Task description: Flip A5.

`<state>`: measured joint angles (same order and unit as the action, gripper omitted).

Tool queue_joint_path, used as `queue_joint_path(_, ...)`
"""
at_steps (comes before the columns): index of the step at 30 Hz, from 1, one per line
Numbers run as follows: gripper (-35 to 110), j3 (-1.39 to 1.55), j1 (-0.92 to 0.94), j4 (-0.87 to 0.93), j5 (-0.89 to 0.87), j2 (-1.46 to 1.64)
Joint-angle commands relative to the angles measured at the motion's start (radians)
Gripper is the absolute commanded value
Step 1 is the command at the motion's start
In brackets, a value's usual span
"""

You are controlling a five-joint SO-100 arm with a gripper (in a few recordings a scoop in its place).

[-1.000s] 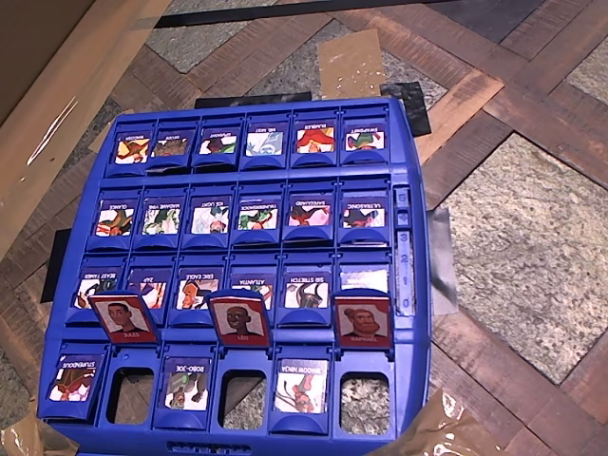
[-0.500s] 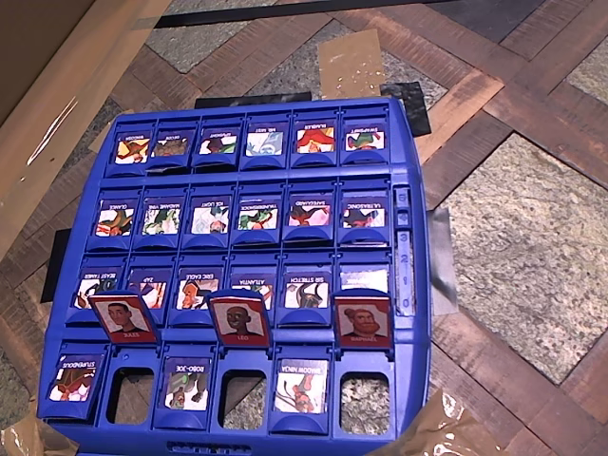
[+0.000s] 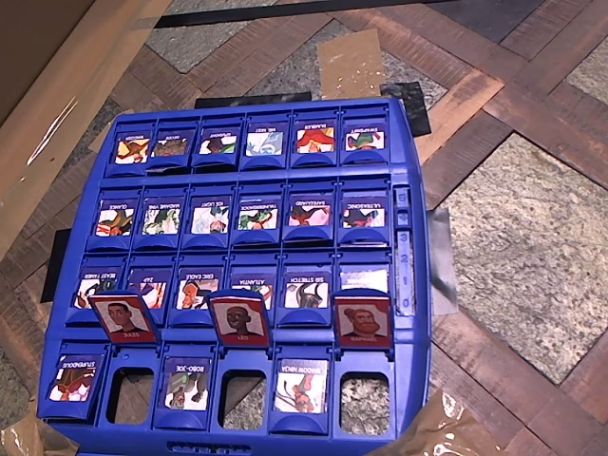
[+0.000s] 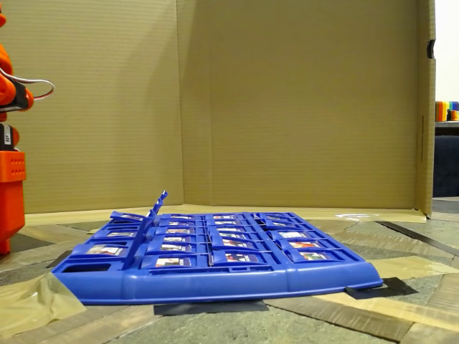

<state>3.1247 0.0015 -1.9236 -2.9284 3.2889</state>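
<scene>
A5 [image 3: 363, 321] is the red-framed tile with a short-black-haired man. It stands upright at the left of the blue game board's [image 3: 256, 106] bottom row in the overhead view. Two other red tiles stand in the same row: a dark-skinned face [image 3: 239, 318] in the middle and a brown-haired, bearded man on the right. All other tiles lie flat, showing blue-framed pictures. In the fixed view the raised tiles [image 4: 157, 204] show edge-on, leaning over the board [image 4: 215, 283]. Part of the orange arm [image 4: 10, 179] stands at the left edge, away from the board.
Cardboard walls [image 4: 287, 100] enclose the back and sides. Black tape [image 3: 408, 100] and brown tape [image 3: 446, 427] hold the board's corners to the patterned floor. Three slots in the bottom row, such as one [image 3: 365, 402], are open holes.
</scene>
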Motion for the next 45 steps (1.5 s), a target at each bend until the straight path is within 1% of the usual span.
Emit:
queue_joint_path(1,0,-0.002,0.015,-0.002,0.003,-0.002)
queue_joint_path(5,0,-0.018,0.046,0.051,-0.032,-0.018)
queue_joint_path(11,0,-0.077,0.077,0.259,-0.035,-0.072)
queue_joint_path(21,0,-0.166,0.132,0.512,-0.032,-0.267)
queue_joint_path(34,0,-0.405,0.238,0.971,-0.018,-0.575)
queue_joint_path(45,0,-0.565,0.344,1.348,0.067,-0.778)
